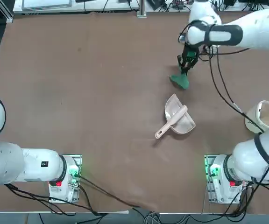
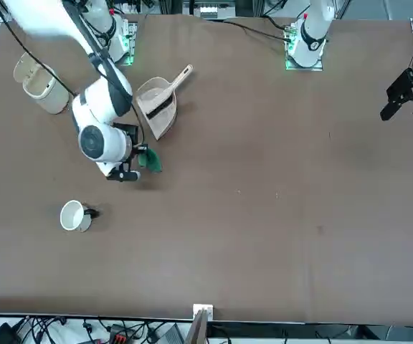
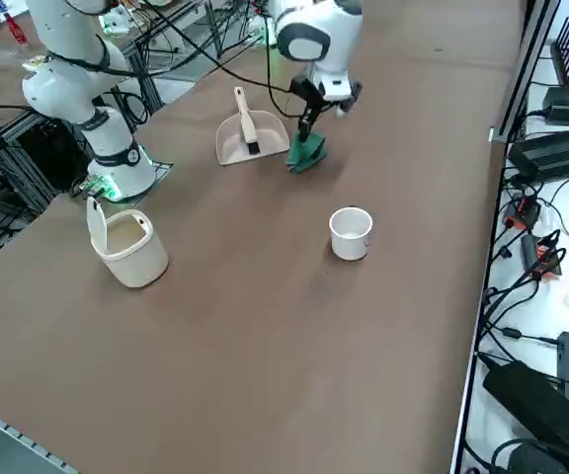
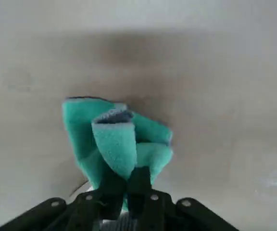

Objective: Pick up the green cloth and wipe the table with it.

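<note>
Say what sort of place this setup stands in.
Probably a robotics lab or test bench: the right gripper has its jaws shut on a green cloth, black cables crowd the area beside the brown table, and metal framing runs along its edge.

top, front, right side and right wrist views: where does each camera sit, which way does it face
Top: overhead, looking down at the table; both arms show.
Front: across the table, facing the robot; the right arm is at picture left, part of the left arm at right.
Right side: raised at the robot's right, looking diagonally down; the right arm shows at the top.
Right wrist: on the right arm, looking at the right hand, shut on the green cloth.
Shared: top and front both show the dustpan.
</note>
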`<action>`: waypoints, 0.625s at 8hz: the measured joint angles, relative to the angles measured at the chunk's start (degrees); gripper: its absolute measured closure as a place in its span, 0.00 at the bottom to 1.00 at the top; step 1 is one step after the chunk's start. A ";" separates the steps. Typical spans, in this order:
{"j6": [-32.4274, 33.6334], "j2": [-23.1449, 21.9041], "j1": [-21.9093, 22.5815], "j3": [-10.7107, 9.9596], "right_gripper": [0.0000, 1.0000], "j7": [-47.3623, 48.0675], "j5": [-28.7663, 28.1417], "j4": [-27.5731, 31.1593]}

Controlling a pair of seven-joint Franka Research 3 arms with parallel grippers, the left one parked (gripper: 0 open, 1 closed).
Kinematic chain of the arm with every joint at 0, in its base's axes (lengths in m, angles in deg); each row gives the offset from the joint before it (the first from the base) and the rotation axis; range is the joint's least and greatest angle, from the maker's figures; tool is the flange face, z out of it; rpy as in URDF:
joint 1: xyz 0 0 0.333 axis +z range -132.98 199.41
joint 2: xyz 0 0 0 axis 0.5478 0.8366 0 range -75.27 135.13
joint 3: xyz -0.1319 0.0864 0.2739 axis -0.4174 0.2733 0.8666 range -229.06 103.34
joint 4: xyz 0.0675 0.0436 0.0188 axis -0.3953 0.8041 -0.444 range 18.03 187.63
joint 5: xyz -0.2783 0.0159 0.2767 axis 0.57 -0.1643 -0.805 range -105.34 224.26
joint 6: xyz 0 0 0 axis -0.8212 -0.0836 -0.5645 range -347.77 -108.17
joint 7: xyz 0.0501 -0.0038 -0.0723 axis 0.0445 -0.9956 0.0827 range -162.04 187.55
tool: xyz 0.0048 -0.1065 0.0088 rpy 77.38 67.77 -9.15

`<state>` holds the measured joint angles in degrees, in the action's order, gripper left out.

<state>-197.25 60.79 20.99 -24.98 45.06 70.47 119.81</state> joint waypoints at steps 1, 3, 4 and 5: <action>-0.32 1.69 0.48 -0.02 0.82 1.07 1.47 0.08; -0.44 2.56 1.11 -0.02 0.49 1.63 2.03 -0.11; -0.13 2.30 1.18 0.00 0.28 1.71 2.09 -0.88; 1.96 1.72 1.14 0.00 0.10 1.71 2.16 -2.62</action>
<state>-195.29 62.51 22.12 -24.99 46.78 72.63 117.20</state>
